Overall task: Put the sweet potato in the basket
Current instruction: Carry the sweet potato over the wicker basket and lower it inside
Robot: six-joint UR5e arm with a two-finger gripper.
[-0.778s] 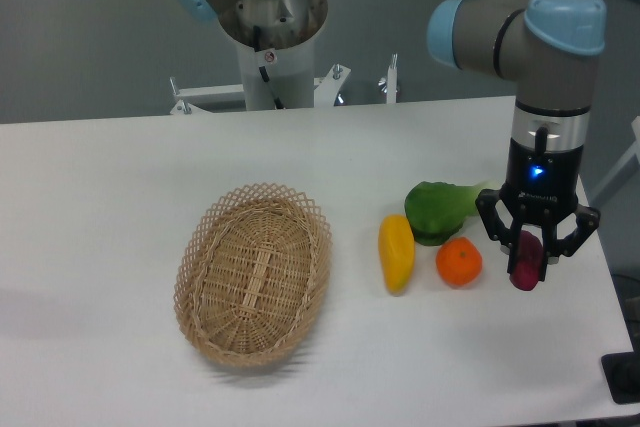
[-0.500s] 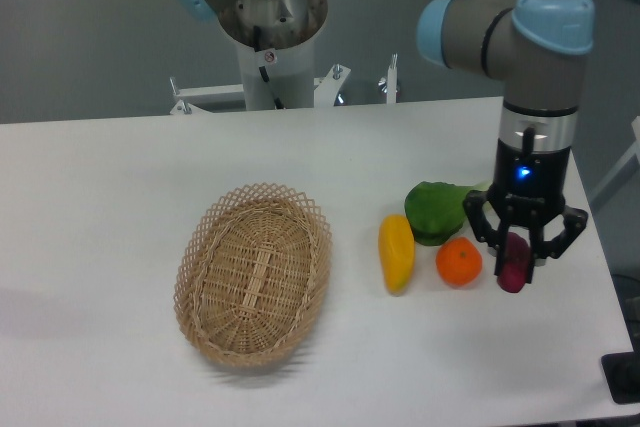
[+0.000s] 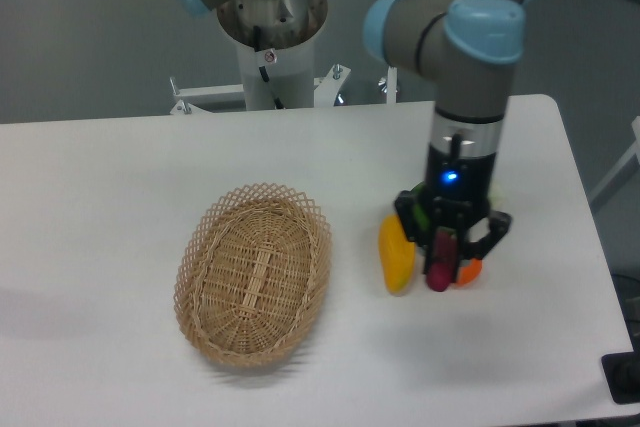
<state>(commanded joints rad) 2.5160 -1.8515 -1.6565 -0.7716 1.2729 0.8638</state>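
Note:
My gripper [image 3: 442, 255] is shut on the sweet potato [image 3: 439, 269], a slim magenta-purple piece that hangs upright between the fingers above the table. It is just right of the yellow vegetable [image 3: 395, 255] and in front of the orange fruit [image 3: 470, 270], which is mostly hidden. The tan wicker basket [image 3: 254, 273] lies on the table well to the left of the gripper, with nothing in it.
A green vegetable [image 3: 421, 215] is mostly hidden behind the gripper. The white table [image 3: 120, 187] ends at the right near the arm. The robot's base column [image 3: 272, 37] stands behind the table's back edge.
The gripper has carried the sweet potato to the left, from right of the orange fruit to in front of it, beside the yellow vegetable.

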